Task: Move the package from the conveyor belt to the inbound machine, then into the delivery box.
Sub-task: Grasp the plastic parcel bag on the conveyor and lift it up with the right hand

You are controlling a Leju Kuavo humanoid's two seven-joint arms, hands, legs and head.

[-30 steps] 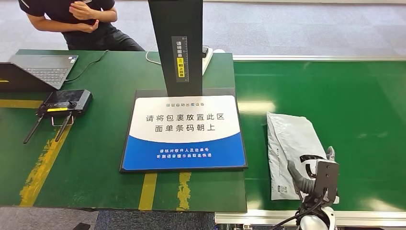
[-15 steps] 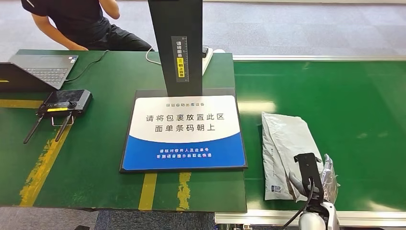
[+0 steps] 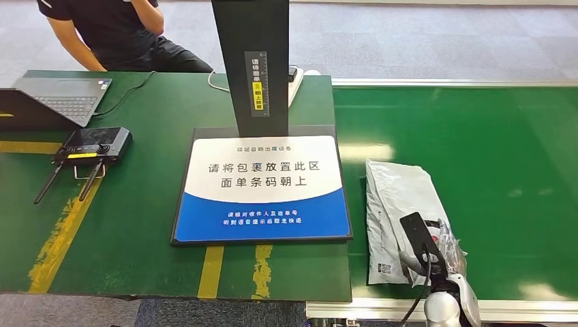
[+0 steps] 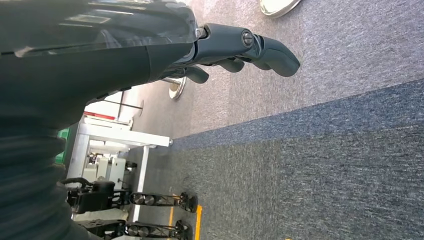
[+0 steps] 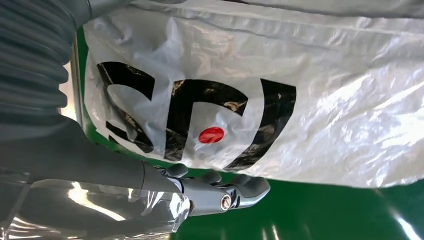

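Observation:
A grey plastic mailer package [image 3: 399, 197] lies on the green conveyor belt [image 3: 491, 136], just right of the inbound machine's blue and white plate [image 3: 262, 187]. My right hand [image 3: 429, 262] is at its near right edge, with the fingers open. In the right wrist view the fingers [image 5: 210, 192] extend along the edge of the package [image 5: 300, 75], beside its black logo with a red dot. My left hand [image 4: 235, 45] hangs over grey carpet with nothing in it, fingers loosely bent.
The machine's black post [image 3: 252, 61] rises behind the plate. On the green table to the left lie a laptop [image 3: 58, 99] and a controller with antennas [image 3: 92, 146]. A person [image 3: 112, 30] sits at the back left. The belt's metal front rail [image 3: 382, 308] runs just below the package.
The package has moved left toward the plate, and my right hand has moved left with it. The person shifted.

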